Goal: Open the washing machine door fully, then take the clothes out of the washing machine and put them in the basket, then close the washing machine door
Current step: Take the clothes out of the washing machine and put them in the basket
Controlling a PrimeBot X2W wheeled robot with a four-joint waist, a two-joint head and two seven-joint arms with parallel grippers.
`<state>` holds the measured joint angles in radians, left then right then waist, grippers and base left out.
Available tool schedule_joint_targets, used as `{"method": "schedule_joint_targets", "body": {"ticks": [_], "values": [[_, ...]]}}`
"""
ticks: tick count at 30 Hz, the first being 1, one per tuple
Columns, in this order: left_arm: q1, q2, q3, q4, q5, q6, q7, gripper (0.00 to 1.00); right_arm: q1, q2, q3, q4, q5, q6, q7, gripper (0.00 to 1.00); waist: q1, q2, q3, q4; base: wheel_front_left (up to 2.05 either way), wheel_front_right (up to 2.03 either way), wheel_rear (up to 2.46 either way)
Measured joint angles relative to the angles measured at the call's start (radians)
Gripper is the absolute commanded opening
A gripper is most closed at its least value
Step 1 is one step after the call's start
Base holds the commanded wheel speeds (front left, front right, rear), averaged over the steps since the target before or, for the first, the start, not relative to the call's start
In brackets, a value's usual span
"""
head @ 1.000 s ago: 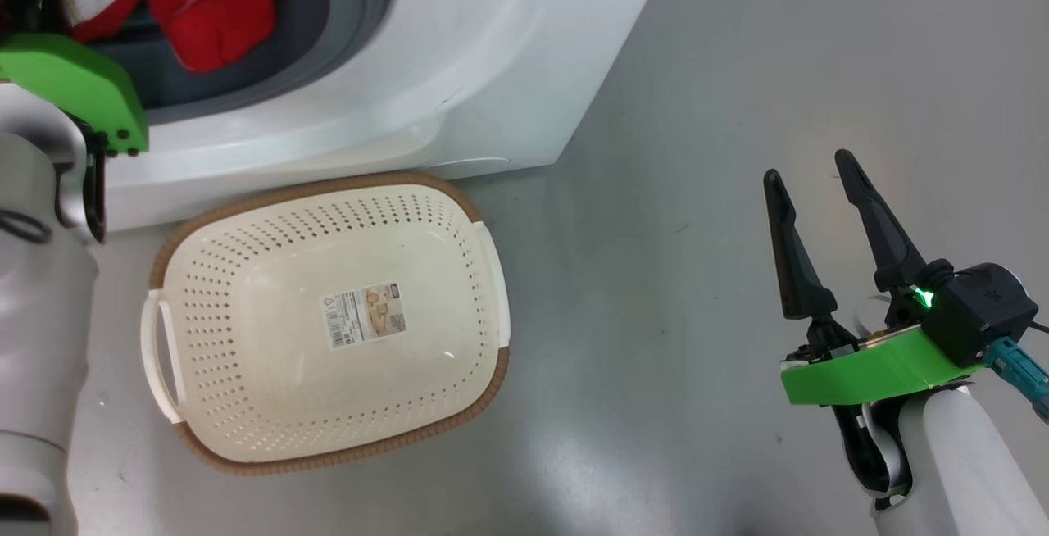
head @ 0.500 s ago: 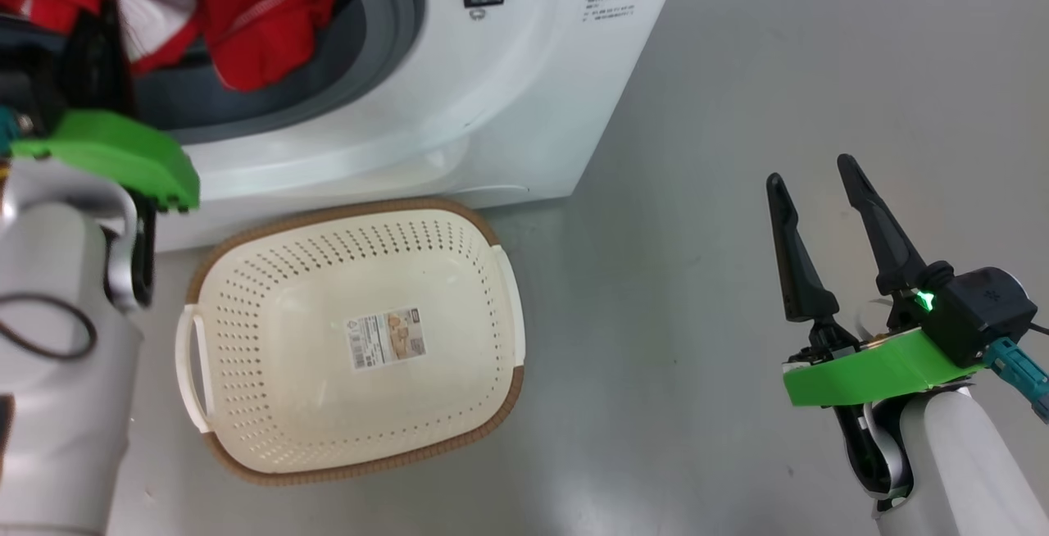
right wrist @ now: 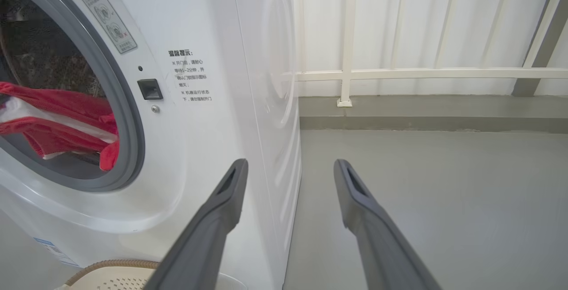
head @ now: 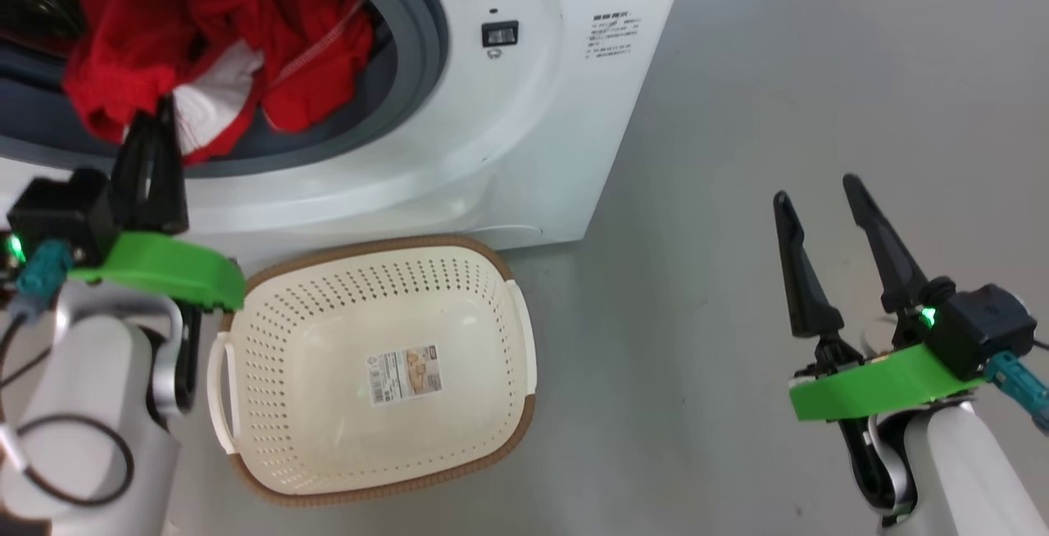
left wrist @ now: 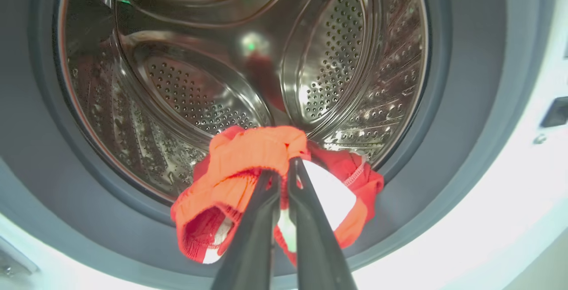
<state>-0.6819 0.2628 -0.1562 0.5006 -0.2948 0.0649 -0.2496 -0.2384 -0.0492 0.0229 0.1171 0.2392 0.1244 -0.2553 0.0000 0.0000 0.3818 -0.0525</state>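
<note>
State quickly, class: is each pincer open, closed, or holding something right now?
Left pincer: closed on the clothes.
Right pincer: open, holding nothing.

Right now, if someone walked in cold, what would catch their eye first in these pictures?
Bright red clothes spill from the open washing machine at the head view's upper left, the left gripper shut on them. Below, on the grey floor, sits the empty cream basket; the right gripper hangs open at the right.
</note>
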Motion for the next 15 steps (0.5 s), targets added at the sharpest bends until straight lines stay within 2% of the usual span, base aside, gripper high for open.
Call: {"method": "schedule_joint_targets", "body": {"ticks": [15], "values": [[0.257, 0.003, -0.003, -0.306, -0.035, 0.042, 0.043, 0.00, 0.064, 0.000, -0.005, 0.019, 0.007, 0.000, 0.000, 1.00, 0.0000, 0.0000, -0.116, 0.015, 0.00, 0.00, 0.00]]}}
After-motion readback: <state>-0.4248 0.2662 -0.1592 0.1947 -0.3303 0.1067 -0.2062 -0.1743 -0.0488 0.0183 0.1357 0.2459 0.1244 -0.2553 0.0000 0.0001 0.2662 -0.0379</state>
